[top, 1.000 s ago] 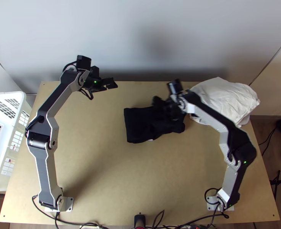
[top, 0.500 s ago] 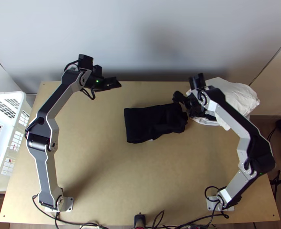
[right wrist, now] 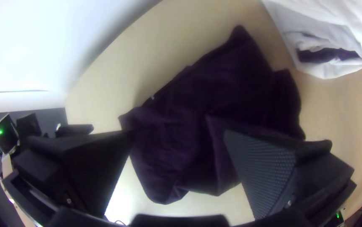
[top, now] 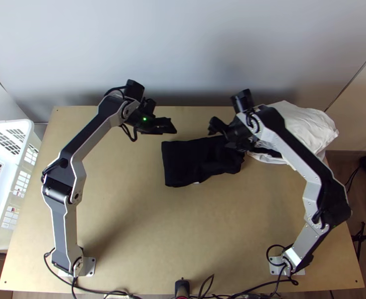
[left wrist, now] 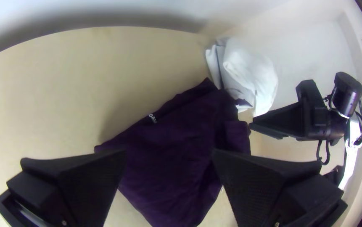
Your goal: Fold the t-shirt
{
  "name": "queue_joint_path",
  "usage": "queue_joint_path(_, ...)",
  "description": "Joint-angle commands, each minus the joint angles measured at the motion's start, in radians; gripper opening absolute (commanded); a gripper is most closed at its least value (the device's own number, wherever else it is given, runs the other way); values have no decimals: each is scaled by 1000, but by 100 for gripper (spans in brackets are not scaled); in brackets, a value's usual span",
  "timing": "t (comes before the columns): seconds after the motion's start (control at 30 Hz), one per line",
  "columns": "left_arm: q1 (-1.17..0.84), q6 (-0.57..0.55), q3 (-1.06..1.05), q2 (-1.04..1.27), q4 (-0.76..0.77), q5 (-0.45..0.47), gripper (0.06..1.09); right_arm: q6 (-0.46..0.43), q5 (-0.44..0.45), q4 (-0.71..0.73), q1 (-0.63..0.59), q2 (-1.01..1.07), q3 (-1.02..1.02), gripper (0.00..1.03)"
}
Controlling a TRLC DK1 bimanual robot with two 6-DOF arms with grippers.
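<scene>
On light wooden worktop (top: 133,224), below pale grey wall (top: 183,45). Brought rightward with black wide-fingered left pincer (top: 171,125), spread apart, arm bent forward. Lying mid-worktop, unmoved: dark fabric t-shirt (top: 187,162), compact, right end rumpled. Swung back over that end with black ridged right pincer (right wrist: 180,136), spread apart, arm angled inward, off crumpled white cloth (top: 297,127); likely setting up two-sided regrip.
</scene>
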Motion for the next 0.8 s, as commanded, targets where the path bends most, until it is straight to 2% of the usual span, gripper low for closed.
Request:
queue_joint_path(0.0,-37,-4,-2,8,27,14,104,41,-41,8,54,73,50,98)
queue_joint_path(0.1,-39,-7,-2,6,39,14,104,53,-43,-21,54,85,34,98)
queue_joint_path(0.33,-22,-10,-2,6,43,14,104,39,-41,-249,-3,73,-29,98)
queue_joint_path(0.47,-20,-10,-2,8,53,14,104,13,-41,-308,-38,67,-121,98)
queue_joint_path(0.57,-20,-11,-2,8,61,14,104,-22,-43,-321,-75,67,-202,98)
queue_joint_path(0.67,-16,-11,-2,6,61,14,104,-64,-17,-313,-90,39,-185,99)
queue_joint_path(0.77,-11,-14,-2,3,61,14,104,-104,-1,-224,-63,-48,-139,98)
